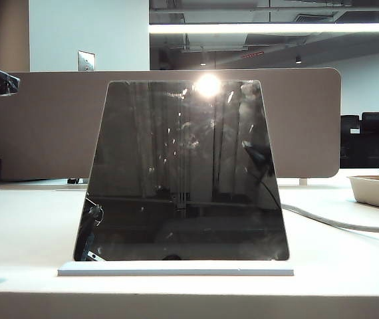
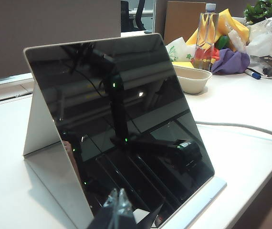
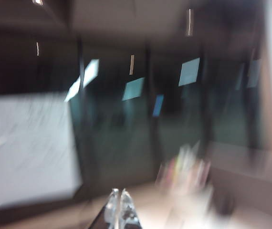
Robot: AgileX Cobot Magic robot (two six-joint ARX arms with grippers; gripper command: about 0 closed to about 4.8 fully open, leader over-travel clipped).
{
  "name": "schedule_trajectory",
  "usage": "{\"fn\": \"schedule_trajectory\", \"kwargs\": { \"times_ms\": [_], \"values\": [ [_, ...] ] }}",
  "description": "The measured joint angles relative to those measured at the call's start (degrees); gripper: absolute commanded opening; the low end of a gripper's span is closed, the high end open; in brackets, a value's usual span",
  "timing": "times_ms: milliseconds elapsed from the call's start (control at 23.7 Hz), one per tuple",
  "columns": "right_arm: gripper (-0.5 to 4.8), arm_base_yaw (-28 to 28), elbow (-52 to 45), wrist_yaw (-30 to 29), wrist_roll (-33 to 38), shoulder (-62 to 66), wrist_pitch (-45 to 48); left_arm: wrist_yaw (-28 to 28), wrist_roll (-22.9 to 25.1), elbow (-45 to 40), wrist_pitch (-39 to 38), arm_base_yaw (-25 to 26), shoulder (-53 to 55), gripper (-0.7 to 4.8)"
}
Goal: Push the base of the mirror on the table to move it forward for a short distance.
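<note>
The surface [image 1: 23, 232] is showing as a wide plain white top with a straight front edge. A beige divider panel [image 1: 43, 126] is standing behind it.

The mirror [image 1: 183, 173] is standing near the front edge of the surface, roughly centred in the exterior view. It is a dark glossy trapezoid with rounded corners, narrower at the top, leaning slightly back, and it is reflecting a bright light spot near its upper edge. The left wrist view is showing a pale support leaf propping it from behind.

The base of the mirror [image 1: 176, 270] is lying flat on the surface under the panel: a thin white rectangular slab, a little wider than the panel on both sides.

A shallow beige tray [image 1: 376, 189] is sitting off to the right, with a grey cable [image 1: 336, 222] running along the surface between it and the mirror. A bottle [image 2: 206, 31] is standing further back; no writing on it can be read.

The left gripper [image 2: 118, 204] is hovering above the surface, off to the left of the mirror in the exterior view, its clear fingertips pressed together. The right gripper [image 3: 120, 205] is showing in a heavily blurred view, fingertips also closed together; its location cannot be told.
</note>
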Motion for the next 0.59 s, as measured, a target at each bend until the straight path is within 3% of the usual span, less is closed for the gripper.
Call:
{"fn": "schedule_trajectory", "kwargs": {
  "times_ms": [84, 126, 169, 295, 422, 548, 590],
  "values": [
    [-0.06, 0.85, -0.68, -5.46, -1.05, 6.88, -12.70, 0.02, 0.00, 0.00, 0.00, 0.00, 0.00, -0.01],
    [-0.06, 1.73, -1.44, -5.05, -2.58, 8.79, -17.05, 0.00, 0.00, 0.00, -0.02, 0.00, 0.00, -0.01],
    [-0.06, 3.96, -2.36, -1.95, -7.43, 10.34, -24.17, 0.00, 0.00, 0.00, 0.00, 0.00, 0.00, -0.01],
    [-0.06, 11.76, -2.34, 7.63, -20.87, 12.66, -32.33, 0.00, 0.00, 0.00, -0.02, 0.00, 0.00, -0.01],
    [-0.06, 23.43, -4.04, 15.82, -33.99, 21.20, -45.97, 0.02, 0.00, 0.00, -0.02, 0.00, 0.00, -0.01],
    [-0.06, 33.75, -8.00, 24.48, -39.71, 24.28, -51.49, 0.00, 0.00, 0.00, 0.00, 0.00, 0.00, -0.01],
    [-0.06, 38.18, -11.15, 31.30, -40.13, 25.55, -49.88, -0.02, 0.00, 0.00, 0.00, 0.00, 0.00, -0.01]
  ]
}}
